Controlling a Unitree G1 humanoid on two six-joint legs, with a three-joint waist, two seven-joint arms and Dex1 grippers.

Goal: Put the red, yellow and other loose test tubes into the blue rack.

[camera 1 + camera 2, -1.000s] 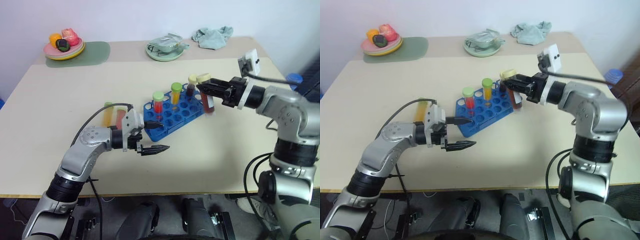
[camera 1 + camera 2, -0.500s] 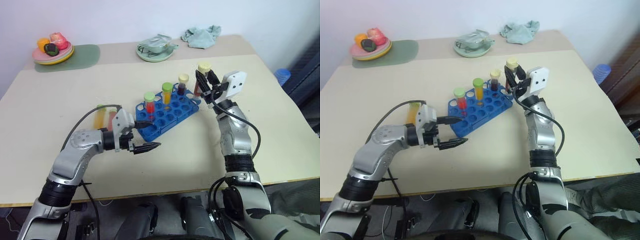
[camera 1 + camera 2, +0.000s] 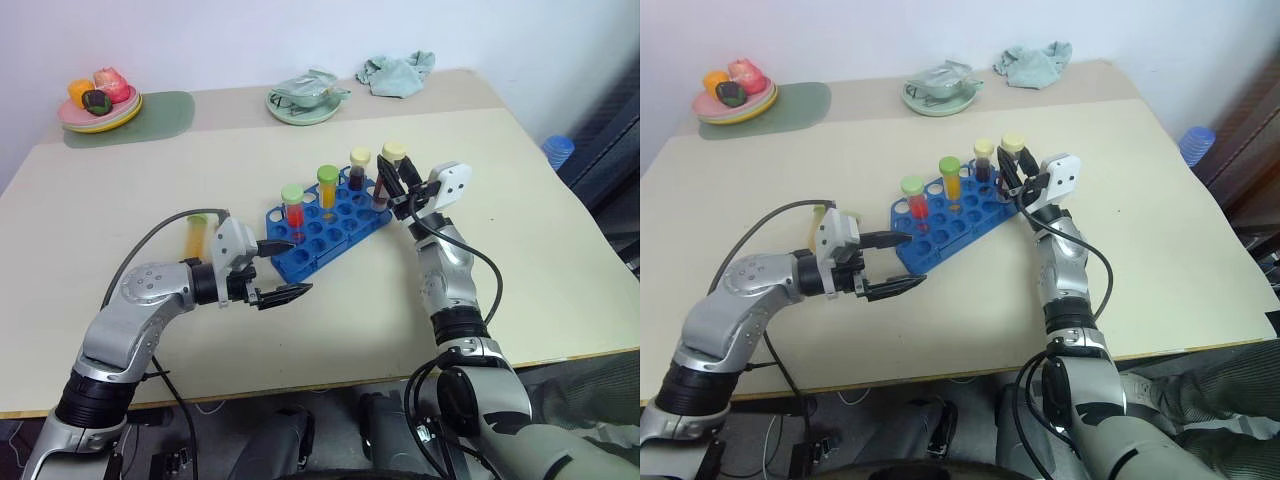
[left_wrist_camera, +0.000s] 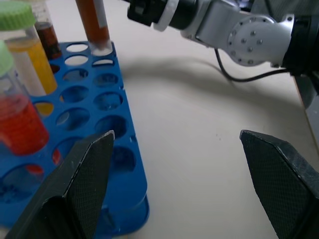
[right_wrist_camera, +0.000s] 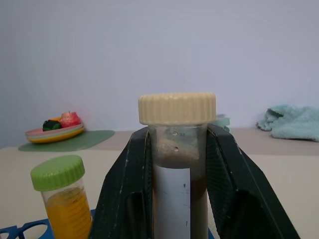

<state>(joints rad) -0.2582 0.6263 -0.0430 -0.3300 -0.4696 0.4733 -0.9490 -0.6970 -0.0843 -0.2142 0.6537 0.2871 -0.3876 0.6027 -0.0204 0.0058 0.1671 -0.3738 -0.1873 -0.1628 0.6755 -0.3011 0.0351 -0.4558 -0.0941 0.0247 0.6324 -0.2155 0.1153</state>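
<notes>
Right gripper (image 3: 392,181) upright, clamped on brown tube (image 5: 176,164) over blue rack (image 3: 325,220); left gripper (image 3: 284,268) apart

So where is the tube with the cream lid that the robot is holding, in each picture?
Left eye view: the cream-capped tube stands upright at the far right end of the blue rack, in the right gripper.
Right eye view: same spot.
Left wrist view: its lower part enters a corner hole.
Right wrist view: centre, between the fingers.
Shared landmark: the green-capped yellow tube.
</notes>
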